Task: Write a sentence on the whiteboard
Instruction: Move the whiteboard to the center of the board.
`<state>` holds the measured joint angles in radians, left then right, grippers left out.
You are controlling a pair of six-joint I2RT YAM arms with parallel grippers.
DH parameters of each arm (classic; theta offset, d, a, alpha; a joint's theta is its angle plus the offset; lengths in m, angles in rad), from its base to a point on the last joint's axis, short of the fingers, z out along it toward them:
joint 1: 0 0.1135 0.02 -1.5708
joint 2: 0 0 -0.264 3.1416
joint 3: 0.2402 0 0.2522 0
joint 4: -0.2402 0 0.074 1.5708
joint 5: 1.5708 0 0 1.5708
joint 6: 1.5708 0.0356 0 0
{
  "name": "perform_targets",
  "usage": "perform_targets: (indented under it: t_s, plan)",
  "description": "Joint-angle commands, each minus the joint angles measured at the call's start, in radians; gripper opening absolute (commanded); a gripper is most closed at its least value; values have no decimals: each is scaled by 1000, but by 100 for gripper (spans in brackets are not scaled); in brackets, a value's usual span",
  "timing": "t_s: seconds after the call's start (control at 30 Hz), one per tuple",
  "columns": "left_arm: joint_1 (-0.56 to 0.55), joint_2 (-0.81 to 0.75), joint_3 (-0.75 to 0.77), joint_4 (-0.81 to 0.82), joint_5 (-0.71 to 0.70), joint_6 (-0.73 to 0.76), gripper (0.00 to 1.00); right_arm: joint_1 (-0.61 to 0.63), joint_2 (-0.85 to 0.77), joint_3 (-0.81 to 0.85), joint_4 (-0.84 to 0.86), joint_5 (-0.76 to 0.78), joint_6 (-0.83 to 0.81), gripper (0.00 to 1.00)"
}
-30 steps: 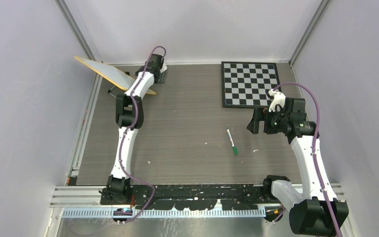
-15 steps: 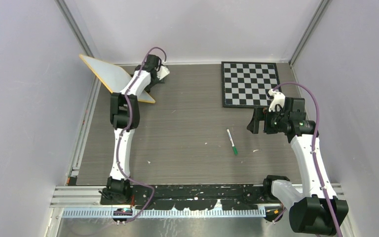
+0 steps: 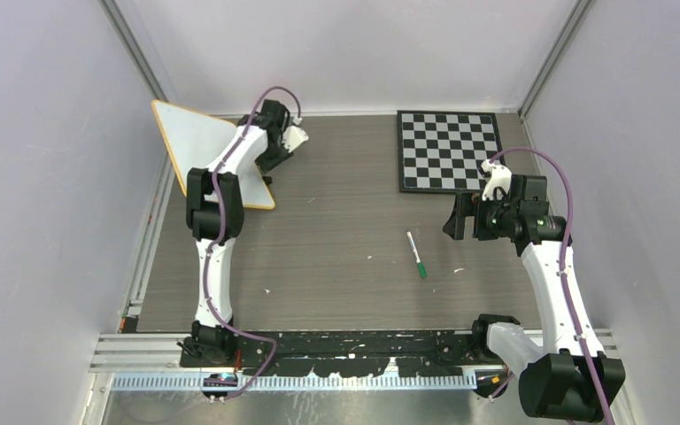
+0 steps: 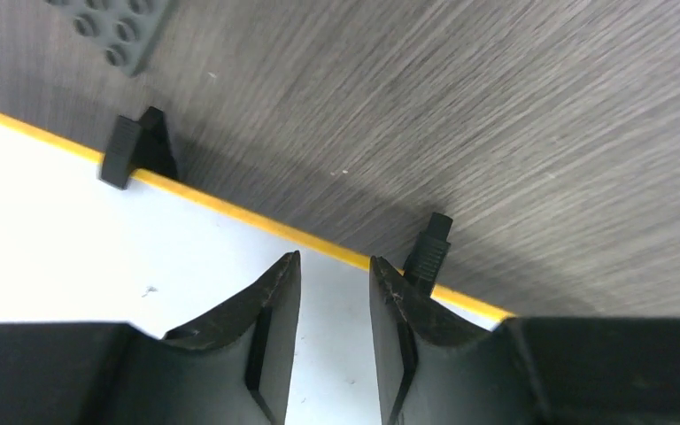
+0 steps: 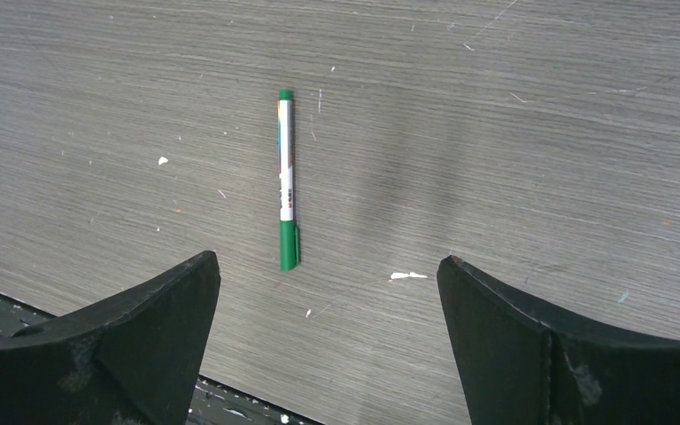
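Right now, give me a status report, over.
Left end effector narrow over whiteboard rim, grip unclear. Right end effector open above green marker, lying loose on table. Whiteboard tilted far left, no writing visible.

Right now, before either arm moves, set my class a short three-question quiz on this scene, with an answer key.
1. True or false: the green marker lies on the chequered board.
2. Which gripper stands wide open?
3. The whiteboard has a rim that is: A black, B orange-yellow, C green.
Key: 1 false, it lies on the table; 2 the right gripper; 3 B.
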<state>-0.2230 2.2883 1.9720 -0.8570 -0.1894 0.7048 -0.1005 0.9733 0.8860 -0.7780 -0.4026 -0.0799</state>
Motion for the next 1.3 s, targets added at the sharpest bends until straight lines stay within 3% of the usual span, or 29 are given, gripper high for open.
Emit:
perform_targets:
  t_s: [0.0, 0.1, 0.33, 0.93, 1.1, 1.27]
  plan:
    - [1, -63, 169, -152, 90, -92, 37, -2, -13, 6, 35, -13, -3, 97]
    - [1, -43, 240, -245, 144, -111, 39, -2, -19, 4, 35, -12, -3, 97]
    - [2, -8, 232, -352, 256, -110, 46, -2, -28, 1, 35, -17, -4, 97]
    - [51, 97, 195, -196, 163, -138, 50, -2, -46, -4, 35, -23, -8, 97]
    - [54, 99, 155, -196, 182, -113, 41, -2, -45, -4, 36, -22, -9, 97]
    - [50, 43, 49, -178, 246, -93, 26, -3, -46, -3, 35, -24, -9, 97]
